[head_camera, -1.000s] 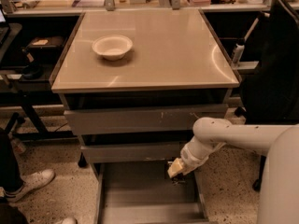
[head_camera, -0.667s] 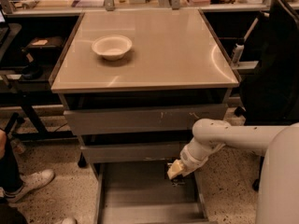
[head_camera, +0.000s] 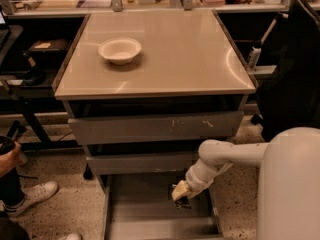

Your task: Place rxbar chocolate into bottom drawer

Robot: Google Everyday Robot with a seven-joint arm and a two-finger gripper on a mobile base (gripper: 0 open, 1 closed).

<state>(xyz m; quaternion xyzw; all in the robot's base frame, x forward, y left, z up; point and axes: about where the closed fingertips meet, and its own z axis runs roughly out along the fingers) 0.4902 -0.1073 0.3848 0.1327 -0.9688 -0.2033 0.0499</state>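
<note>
Clearly the bottom drawer (head_camera: 135,209) stands pulled out. The gripper (head_camera: 181,193) hangs low inside it, toward 2 o'clock from the tray's middle, just under the front of the middle drawer (head_camera: 142,162). A small dark shape at the gripper's tip, at its 6 o'clock, is probably the rxbar chocolate (head_camera: 183,204). The gripper still seems to grasp it, but I cannot tell whether it already touches the tray floor.

If the bar is let go here, it should land inside, yet it sits nearer the right wall than the left and could tip against that wall. A bar clinging to the gripper would be carried back out. On the way up, the forearm (head_camera: 220,156) could knock the middle drawer's front, which is close at 12 o'clock. The white bowl (head_camera: 120,50), at 10 o'clock on the tabletop (head_camera: 200,59), is well apart. A person's shoe (head_camera: 34,196) at 9 o'clock is near the drawer's left side.
</note>
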